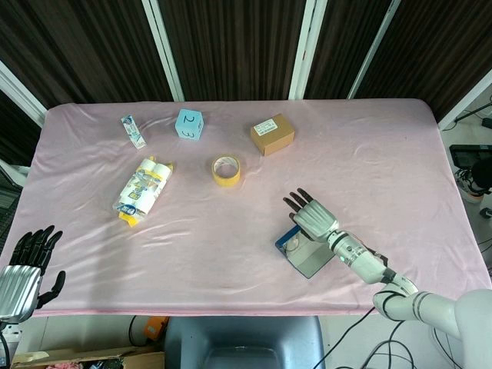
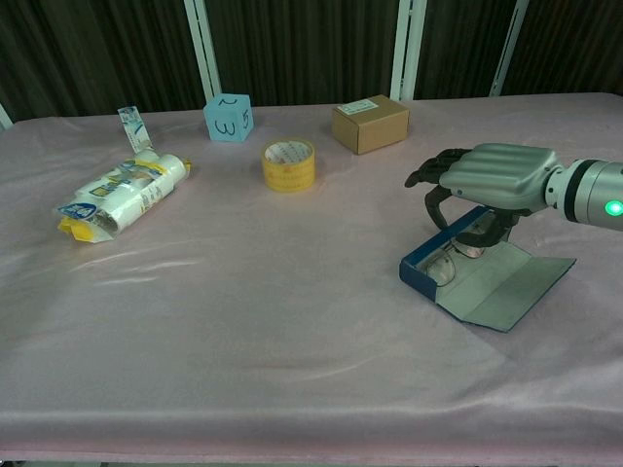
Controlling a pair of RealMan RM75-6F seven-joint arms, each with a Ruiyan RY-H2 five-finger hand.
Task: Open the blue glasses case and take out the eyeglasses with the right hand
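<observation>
- Right hand (image 2: pixel 492 180) hovers palm-down over the blue glasses case (image 2: pixel 482 277), fingers curled toward the eyeglasses (image 2: pixel 458 255); whether it already grips them I cannot tell.
- Left hand (image 1: pixel 27 273) hangs off the desk (image 1: pixel 369 154) edge, fingers apart, holding nothing.
- Eyeglasses lie in the case's tray, lid flat open.
- Likely light, thin and fragile: pinch the frame, not the lenses.

Silver hand (image 2: pixel 496 177), black fingers (image 2: pixel 428 178)
</observation>
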